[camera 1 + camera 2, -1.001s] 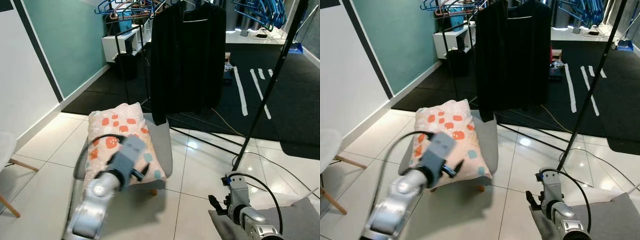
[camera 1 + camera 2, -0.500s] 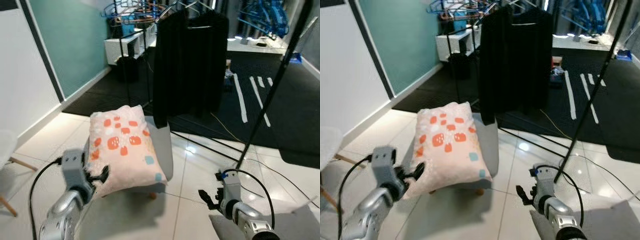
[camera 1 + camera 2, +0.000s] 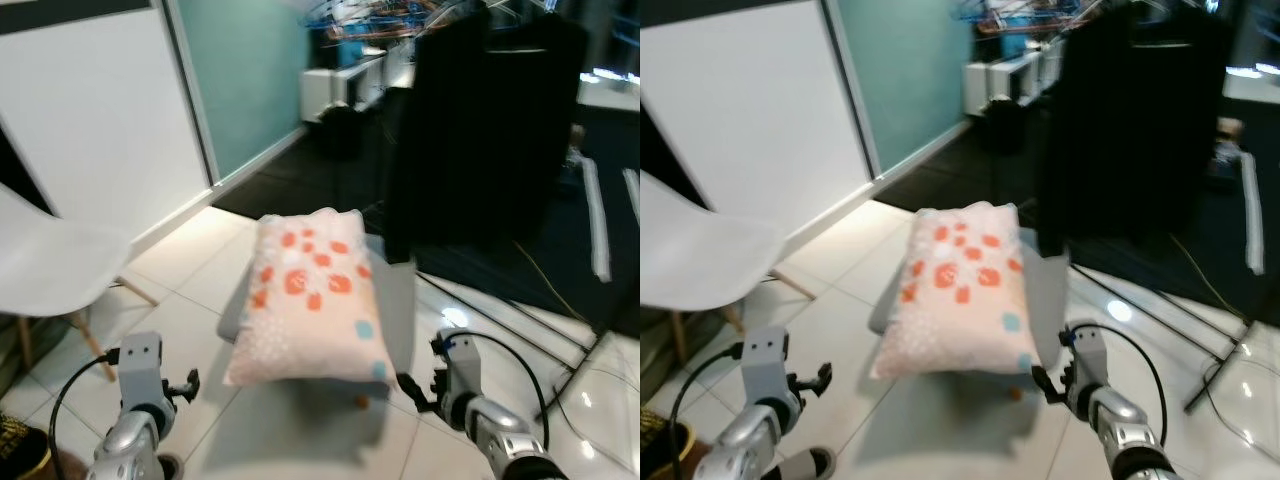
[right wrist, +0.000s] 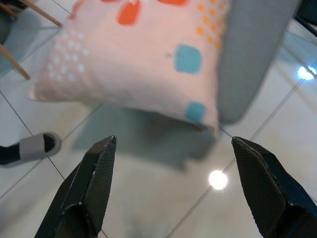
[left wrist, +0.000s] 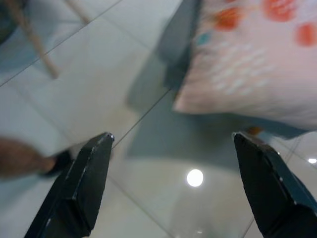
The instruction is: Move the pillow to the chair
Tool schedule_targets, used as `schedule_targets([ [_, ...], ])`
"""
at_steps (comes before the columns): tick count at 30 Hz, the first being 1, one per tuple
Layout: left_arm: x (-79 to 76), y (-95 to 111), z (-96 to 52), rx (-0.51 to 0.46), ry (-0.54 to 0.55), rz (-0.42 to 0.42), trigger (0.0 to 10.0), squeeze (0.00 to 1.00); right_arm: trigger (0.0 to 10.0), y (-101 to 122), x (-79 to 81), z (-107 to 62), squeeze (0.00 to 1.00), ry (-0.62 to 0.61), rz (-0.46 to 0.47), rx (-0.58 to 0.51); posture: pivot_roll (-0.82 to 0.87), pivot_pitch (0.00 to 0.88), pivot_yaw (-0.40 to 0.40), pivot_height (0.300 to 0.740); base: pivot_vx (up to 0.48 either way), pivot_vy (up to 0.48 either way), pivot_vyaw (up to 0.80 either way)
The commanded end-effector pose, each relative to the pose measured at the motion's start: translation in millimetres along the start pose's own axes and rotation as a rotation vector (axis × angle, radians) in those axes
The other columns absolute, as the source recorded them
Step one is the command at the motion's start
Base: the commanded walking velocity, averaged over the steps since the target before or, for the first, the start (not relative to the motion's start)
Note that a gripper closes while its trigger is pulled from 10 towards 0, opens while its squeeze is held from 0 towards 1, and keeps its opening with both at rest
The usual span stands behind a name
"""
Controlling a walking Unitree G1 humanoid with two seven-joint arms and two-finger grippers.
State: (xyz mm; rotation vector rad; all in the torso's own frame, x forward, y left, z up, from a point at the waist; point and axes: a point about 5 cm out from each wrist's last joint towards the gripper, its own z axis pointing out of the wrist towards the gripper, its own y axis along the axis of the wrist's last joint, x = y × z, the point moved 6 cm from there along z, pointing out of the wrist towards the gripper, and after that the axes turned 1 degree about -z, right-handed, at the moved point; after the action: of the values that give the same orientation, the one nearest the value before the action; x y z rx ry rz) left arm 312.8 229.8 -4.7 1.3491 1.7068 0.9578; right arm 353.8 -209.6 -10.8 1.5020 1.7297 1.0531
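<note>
A pale pink pillow (image 3: 318,295) printed with orange and teal blotches and white dots lies lengthwise on a low grey chair (image 3: 400,300), overhanging its front edge. The chair stands on glossy white floor tiles (image 3: 190,290) that mirror ceiling lights. Behind it a black garment (image 3: 480,120) hangs from a rack, with dark carpet and a teal wall (image 3: 250,80) beyond. A white chair (image 3: 55,270) with wooden legs sits to the robot's left. A person's foot in a grey slipper (image 4: 32,147) stands on the tiles near the pillow's front.

The left gripper (image 5: 173,188) hangs low above the floor, jaws spread wide and empty. The right gripper (image 4: 171,191) is also low, jaws spread wide and empty, facing the pillow's front edge.

Compared with half a second ago, the camera has swung left, bringing the white chair into sight, and the left gripper now sits farther from the pillow.
</note>
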Motion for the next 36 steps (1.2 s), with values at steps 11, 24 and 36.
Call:
schedule_targets([
  [11, -5.8, -38.3, 4.2, 0.103, -0.006, 0.006, 10.0, 0.0, 10.0, -13.1, -2.5, -0.5, 0.0, -0.046, 0.006, 0.047, -0.18, 0.018, -0.004, 0.74, 0.0, 0.0, 0.0],
  [24, -19.6, -60.3, 7.6, 0.174, 0.0, 0.115, 10.0, 0.0, 10.0, -50.9, -13.1, -11.1, 0.0, -0.117, 0.04, 0.161, -0.19, 0.016, -0.014, 0.74, 0.039, 0.0, 0.0],
  [36, -22.7, -84.3, 6.7, 0.227, 0.01, 0.103, 10.0, 0.0, 10.0, -46.6, -9.8, -8.8, 0.0, -0.106, 0.057, 0.142, -0.19, 0.016, -0.013, 0.74, 0.288, 0.0, 0.0],
])
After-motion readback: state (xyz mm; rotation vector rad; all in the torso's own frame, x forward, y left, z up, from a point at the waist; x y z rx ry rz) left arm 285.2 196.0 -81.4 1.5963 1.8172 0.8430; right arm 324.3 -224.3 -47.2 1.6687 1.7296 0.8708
